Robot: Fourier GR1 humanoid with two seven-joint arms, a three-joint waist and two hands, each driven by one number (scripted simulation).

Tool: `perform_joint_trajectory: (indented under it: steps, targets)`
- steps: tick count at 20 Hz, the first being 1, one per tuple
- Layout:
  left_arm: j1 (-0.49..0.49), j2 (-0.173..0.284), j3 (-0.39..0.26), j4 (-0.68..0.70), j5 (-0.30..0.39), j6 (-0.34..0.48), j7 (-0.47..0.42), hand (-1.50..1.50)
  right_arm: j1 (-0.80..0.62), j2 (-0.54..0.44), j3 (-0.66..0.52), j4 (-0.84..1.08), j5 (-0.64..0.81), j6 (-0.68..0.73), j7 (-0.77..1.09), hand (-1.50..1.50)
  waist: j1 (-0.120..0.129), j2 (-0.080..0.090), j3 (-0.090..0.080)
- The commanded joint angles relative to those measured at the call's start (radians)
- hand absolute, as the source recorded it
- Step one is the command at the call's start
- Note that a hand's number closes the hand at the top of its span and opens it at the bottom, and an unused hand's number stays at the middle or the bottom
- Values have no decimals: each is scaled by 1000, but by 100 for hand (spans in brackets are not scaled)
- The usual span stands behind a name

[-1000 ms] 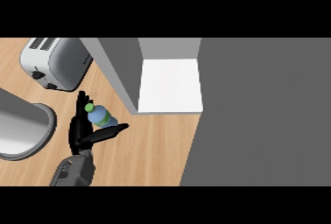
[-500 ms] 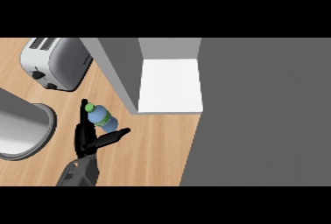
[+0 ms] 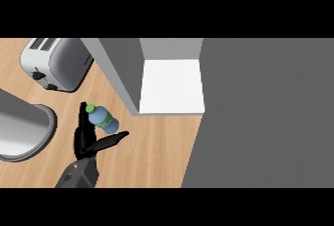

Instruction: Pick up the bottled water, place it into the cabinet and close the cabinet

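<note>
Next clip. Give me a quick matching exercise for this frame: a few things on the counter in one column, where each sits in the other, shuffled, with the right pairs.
Things:
1. toaster
2. bottled water
3. cabinet shelf
4. hand

Places:
A. white surface inside the open cabinet
B. top left of the counter
C. below the bottle, fingers and thumb on either side of it
D. on the wood just left of the cabinet's side wall

Pairs: 1-B, 2-D, 3-A, 4-C

Bare wooden counter (image 3: 157,150) is lying open at lower centre, below the cabinet's white shelf (image 3: 172,86). Toaster (image 3: 55,64) is blocking upper left, grey cabinet side wall is standing between it and the shelf.
</note>
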Motion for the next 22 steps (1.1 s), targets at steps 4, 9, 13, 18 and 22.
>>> perform_joint_trajectory:
  steps: [4,9,13,18,22]
  targets:
    - [-33,3,32,96,47,-102,-94,150,52,-50,56,-181,104,-17,74,-150,-8,-1,-1]
    - [-114,22,62,183,73,-111,-105,150,30,-45,28,-139,76,-30,51,-150,-7,1,0]
    - [-105,-17,45,176,77,-135,-147,150,46,-63,43,-136,93,-37,45,-150,-4,0,0]
    - [-119,13,43,168,101,-219,-122,150,64,-86,0,-135,33,-15,11,-150,0,-1,1]
    - [54,-35,-79,89,17,-324,-183,150,-18,-67,-21,-126,46,-38,63,-150,16,-6,1]
